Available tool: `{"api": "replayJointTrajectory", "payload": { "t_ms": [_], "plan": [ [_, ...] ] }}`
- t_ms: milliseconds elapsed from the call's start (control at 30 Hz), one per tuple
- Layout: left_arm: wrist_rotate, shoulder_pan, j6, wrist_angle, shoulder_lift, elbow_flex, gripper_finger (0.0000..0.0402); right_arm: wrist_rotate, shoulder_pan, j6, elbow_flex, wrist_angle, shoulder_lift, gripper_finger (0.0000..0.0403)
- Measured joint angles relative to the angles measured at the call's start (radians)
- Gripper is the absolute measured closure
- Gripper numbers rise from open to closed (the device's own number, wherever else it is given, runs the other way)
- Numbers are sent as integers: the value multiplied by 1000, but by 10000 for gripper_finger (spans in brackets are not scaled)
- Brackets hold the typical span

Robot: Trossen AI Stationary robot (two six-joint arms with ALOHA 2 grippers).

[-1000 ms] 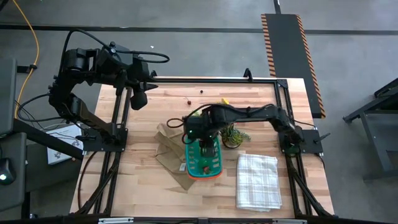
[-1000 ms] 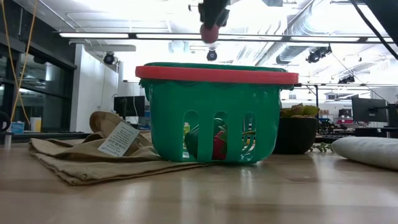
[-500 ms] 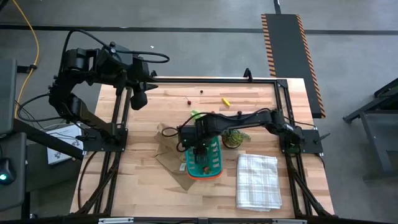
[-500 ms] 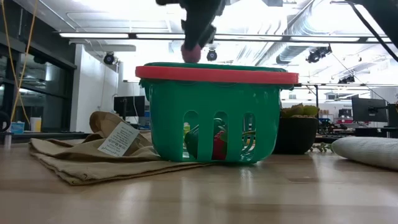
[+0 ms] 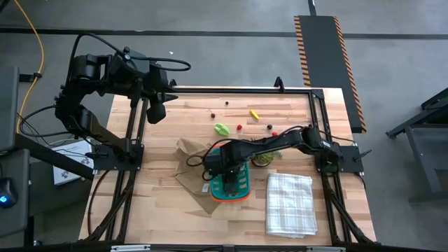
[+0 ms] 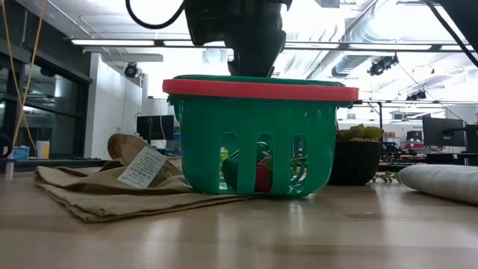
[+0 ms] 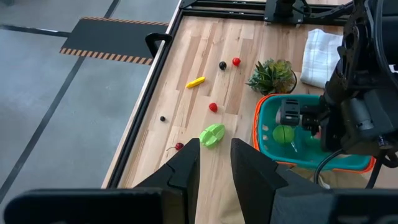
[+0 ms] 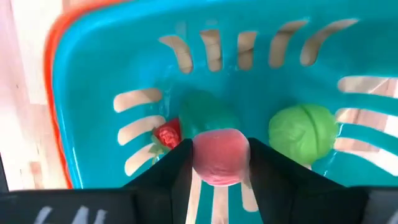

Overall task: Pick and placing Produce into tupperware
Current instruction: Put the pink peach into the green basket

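1. My right gripper clenches a smooth pink ball over the slotted teal tupperware.
2. Inside lie a round green piece and a red one.
3. My left gripper waits at the table's far left corner, fingers slightly parted, holding nothing.

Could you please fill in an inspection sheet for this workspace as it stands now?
Surface: wooden table, black frame.
Job's things: teal basket holding a green round piece and a red piece; green leafy piece, yellow piece, small red and dark balls loose at the far side.
Clutter: brown paper bag, checked cloth, potted plant.
Grippers: right gripper in the basket, fingers shut on a pink ball; left gripper parked above the far left corner.
Cables: yellow cable on the floor.
Surroundings: striped floor mat.
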Motion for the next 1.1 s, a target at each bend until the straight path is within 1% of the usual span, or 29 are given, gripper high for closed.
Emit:
{"api": "replayJointTrajectory", "payload": {
  "t_ms": [100, 500, 1100],
  "plan": [
    [0, 0, 1, 0, 0, 0, 321, 22, -3, 0, 0, 8, 0, 274],
    [0, 0, 2, 0, 0, 0, 321, 48, -32, -22, 0, 8, 0, 274],
    [0, 0, 2, 0, 0, 0, 321, 47, -38, -22, 1, -3, 0, 270]
  ]
}}
